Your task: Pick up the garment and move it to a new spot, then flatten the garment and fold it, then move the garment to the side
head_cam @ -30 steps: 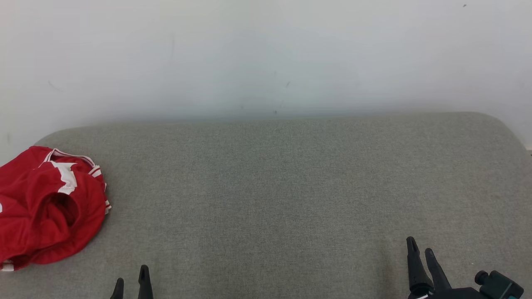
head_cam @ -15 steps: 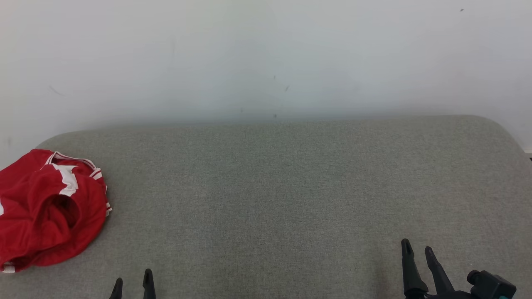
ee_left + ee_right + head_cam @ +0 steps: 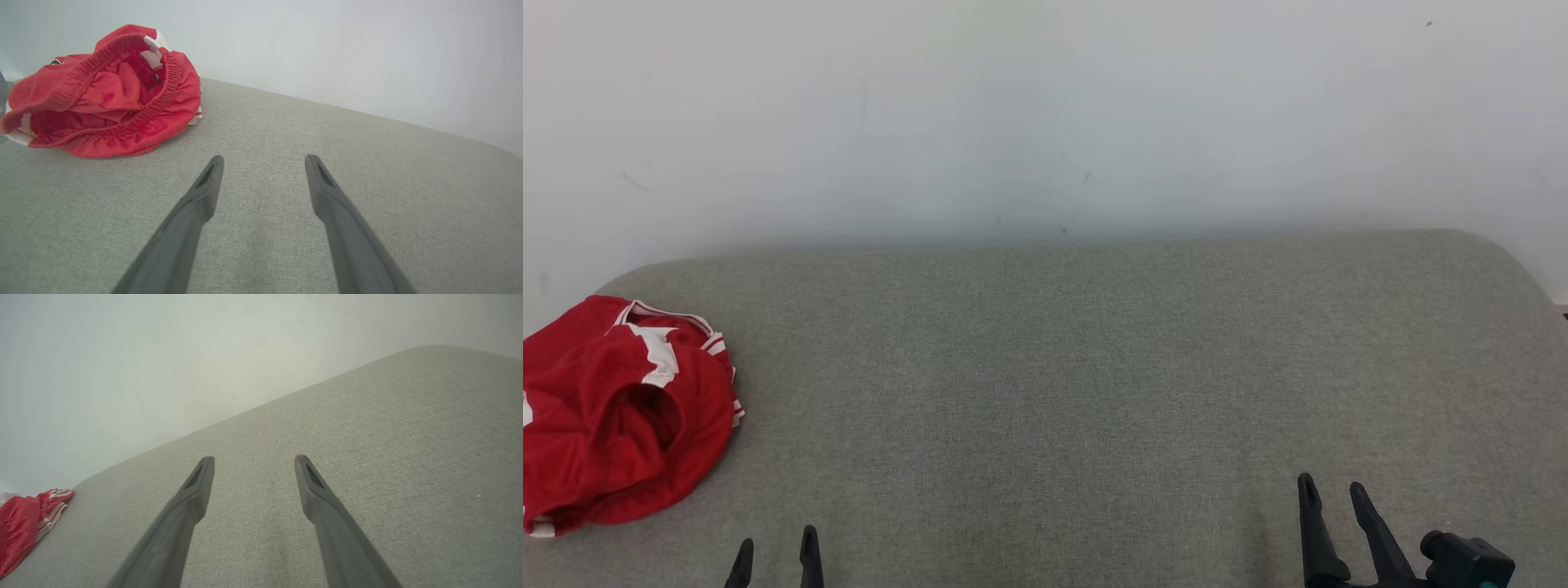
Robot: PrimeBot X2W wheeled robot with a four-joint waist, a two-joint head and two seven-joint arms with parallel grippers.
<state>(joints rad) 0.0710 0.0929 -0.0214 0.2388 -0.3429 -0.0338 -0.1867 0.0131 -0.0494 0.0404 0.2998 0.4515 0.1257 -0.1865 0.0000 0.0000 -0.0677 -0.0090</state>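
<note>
Currently: white wall [image 3: 1045, 114] behind, with a grey fabric-covered table [image 3: 1045, 367] set against it. Red shorts [image 3: 621, 408] with white trim lie crumpled at the table's left end, elastic waistband gaping. Right tool [image 3: 1330, 483] over the near right, fingers spread, empty, well apart from the shorts. Left tool [image 3: 776, 537] near left, likewise spread and empty, near the shorts, not touching.

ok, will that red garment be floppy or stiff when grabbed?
Likely floppy: the red garment lies crumpled in soft folds, so it should drape. Probably light, the fabric looks thin. Its gathered waistband may give a firmer pinch.
</note>
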